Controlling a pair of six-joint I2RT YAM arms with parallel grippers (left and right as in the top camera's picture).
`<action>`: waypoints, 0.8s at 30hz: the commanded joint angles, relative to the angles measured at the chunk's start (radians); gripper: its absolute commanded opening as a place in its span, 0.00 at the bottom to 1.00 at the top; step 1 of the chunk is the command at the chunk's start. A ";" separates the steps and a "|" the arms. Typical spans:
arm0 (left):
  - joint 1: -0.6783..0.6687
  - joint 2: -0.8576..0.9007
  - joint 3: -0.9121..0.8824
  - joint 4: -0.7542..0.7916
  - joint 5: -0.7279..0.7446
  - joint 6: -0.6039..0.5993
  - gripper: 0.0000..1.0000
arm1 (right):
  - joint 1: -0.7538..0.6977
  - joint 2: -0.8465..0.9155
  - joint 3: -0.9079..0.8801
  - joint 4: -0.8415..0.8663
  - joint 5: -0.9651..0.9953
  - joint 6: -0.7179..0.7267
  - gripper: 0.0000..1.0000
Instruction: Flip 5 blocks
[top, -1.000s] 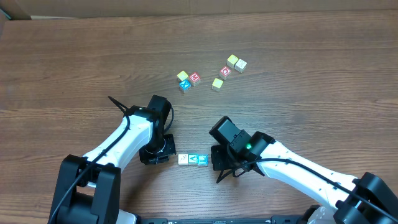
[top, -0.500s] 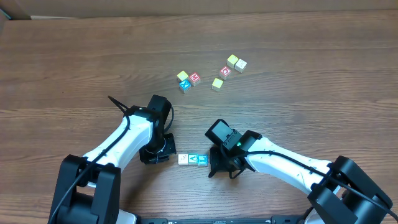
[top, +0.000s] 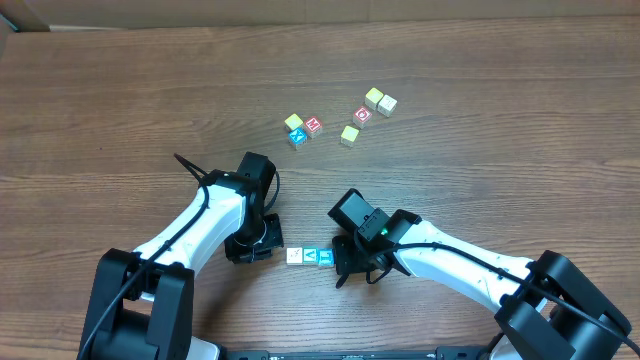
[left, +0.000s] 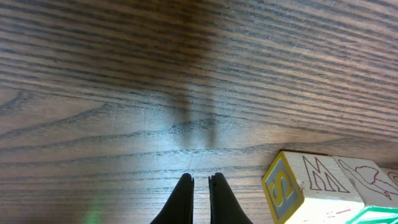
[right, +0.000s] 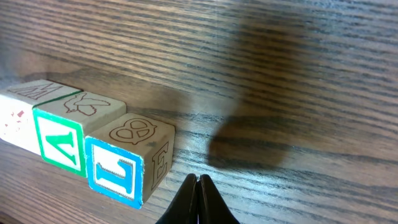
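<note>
The right gripper (right: 198, 185) has edged up beside the row of three blocks (top: 310, 257), pressed together and empty like the left gripper (left: 200, 186), with seven other blocks still scattered.

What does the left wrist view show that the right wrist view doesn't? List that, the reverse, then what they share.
Left wrist only: the shut left gripper and the end wooden cube's yellow-framed S face. Right wrist only: the shut right gripper, the blue-framed wooden cube with a pretzel drawing, and the green-framed A face. Both: the wooden cube with a bird drawing on top and the brown wood-grain table.
</note>
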 joint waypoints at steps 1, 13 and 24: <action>-0.007 0.008 0.018 0.005 0.011 0.008 0.04 | 0.004 0.005 -0.004 0.005 -0.001 -0.058 0.04; -0.007 0.008 0.018 0.013 0.011 0.009 0.04 | 0.018 0.005 -0.004 -0.069 -0.193 0.087 0.04; -0.007 0.008 0.018 0.008 0.011 0.024 0.04 | 0.078 0.005 -0.004 0.027 -0.186 0.242 0.04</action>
